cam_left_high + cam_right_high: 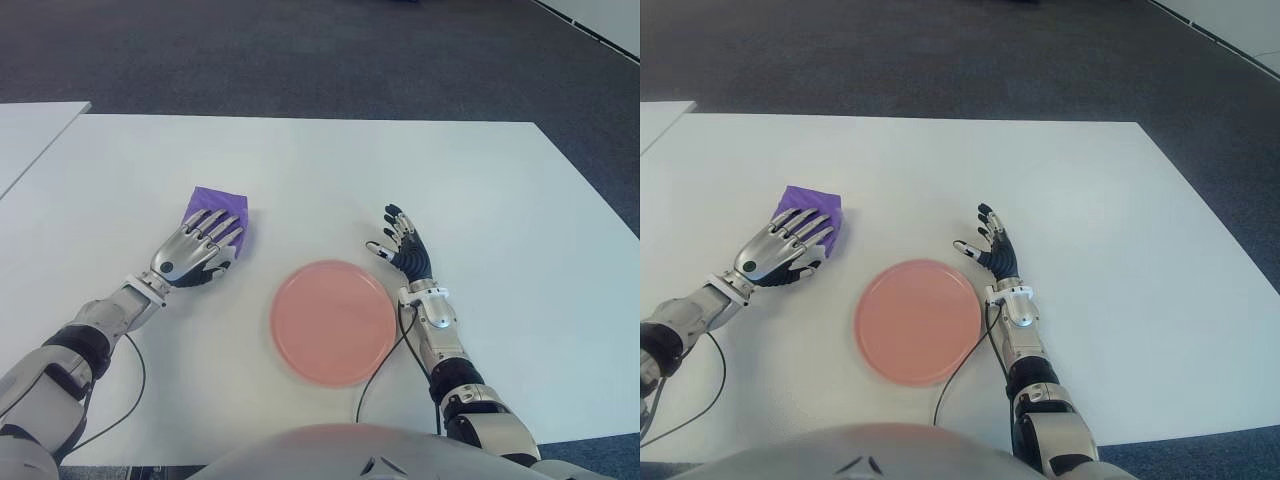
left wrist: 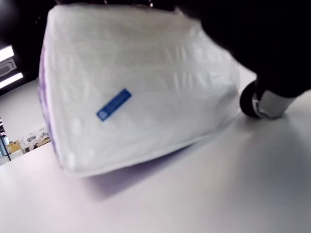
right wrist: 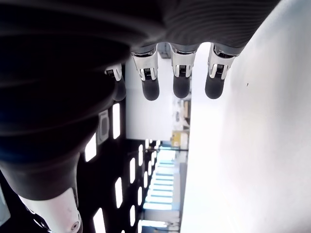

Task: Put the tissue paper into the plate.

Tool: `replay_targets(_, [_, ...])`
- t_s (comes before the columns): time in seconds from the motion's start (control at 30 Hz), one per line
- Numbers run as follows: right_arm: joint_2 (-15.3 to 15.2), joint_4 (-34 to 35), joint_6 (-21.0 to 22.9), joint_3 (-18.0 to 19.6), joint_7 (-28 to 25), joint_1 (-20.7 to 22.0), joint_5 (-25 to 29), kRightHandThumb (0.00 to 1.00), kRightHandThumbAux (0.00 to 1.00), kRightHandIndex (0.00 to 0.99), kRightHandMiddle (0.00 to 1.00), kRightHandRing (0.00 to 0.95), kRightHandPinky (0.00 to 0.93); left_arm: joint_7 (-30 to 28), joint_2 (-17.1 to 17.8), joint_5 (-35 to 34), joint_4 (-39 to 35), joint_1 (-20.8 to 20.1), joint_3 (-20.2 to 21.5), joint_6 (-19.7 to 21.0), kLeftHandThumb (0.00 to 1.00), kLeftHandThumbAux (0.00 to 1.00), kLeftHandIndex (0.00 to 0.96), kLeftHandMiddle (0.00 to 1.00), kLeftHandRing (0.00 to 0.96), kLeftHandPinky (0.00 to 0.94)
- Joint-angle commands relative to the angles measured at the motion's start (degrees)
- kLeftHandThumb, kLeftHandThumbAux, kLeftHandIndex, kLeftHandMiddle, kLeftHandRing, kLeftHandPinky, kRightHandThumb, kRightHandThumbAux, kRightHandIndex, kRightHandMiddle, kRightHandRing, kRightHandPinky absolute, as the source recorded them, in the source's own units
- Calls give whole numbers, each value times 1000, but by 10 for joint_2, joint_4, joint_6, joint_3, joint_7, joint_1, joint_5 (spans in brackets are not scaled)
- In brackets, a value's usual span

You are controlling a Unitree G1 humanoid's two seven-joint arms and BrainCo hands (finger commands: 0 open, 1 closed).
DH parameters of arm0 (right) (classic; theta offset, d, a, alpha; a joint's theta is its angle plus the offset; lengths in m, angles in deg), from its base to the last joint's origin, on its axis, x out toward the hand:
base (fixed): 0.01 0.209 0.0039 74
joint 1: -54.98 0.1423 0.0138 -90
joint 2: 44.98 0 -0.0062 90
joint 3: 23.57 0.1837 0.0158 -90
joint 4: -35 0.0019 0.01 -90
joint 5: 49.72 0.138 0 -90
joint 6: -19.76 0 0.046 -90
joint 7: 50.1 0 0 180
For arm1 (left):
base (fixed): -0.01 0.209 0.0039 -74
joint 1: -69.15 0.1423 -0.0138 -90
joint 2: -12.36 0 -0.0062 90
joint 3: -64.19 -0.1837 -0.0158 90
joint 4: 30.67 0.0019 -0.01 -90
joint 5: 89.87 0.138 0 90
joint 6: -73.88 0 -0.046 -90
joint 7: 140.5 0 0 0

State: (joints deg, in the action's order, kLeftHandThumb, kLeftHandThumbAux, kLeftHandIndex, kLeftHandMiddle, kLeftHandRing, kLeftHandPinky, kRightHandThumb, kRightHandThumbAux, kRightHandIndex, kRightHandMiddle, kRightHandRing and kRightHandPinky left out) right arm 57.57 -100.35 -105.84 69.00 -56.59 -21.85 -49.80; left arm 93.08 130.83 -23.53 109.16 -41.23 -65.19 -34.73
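Observation:
A purple tissue pack [image 1: 222,206] lies on the white table [image 1: 420,170], left of centre. My left hand [image 1: 207,240] reaches over its near side, fingers spread and laid on top of it. In the left wrist view the pack's clear wrapper with a blue label [image 2: 136,92] sits on the table, with my thumb [image 2: 253,99] beside it. An empty pink plate [image 1: 333,322] stands at the table's near middle, to the right of the pack. My right hand [image 1: 401,248] shows just right of the plate, its straight fingers [image 3: 150,87] holding nothing.
A second white table's corner [image 1: 35,125] shows at the far left across a narrow gap. Black cables [image 1: 385,360] trail from both wrists over the table. Dark carpet [image 1: 300,50] lies beyond the far edge.

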Motion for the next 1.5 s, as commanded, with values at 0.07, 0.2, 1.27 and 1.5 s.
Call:
replay_targets(0.07, [0, -47, 38, 1, -4, -75, 2, 0, 769, 0, 0, 0, 0, 0, -18, 10, 27, 7, -27, -15, 353, 406, 0, 0, 0, 0])
replay_targets(0.2, [0, -47, 39, 2, -5, -75, 2, 0, 772, 0, 0, 0, 0, 17, -21, 8, 32, -1, -27, -14, 356, 401, 0, 0, 0, 0])
replay_targets(1.27, [2, -59, 41, 3, -5, -64, 3, 0, 792, 3, 0, 0, 0, 5, 35, -119, -127, 14, 130, -128, 277, 370, 0, 0, 0, 0])
replay_targets(1.5, [1, -61, 40, 2, -5, -63, 1, 0, 786, 2, 0, 0, 0, 51, -22, -98, 43, -48, 97, -138, 318, 405, 47, 33, 49, 94])
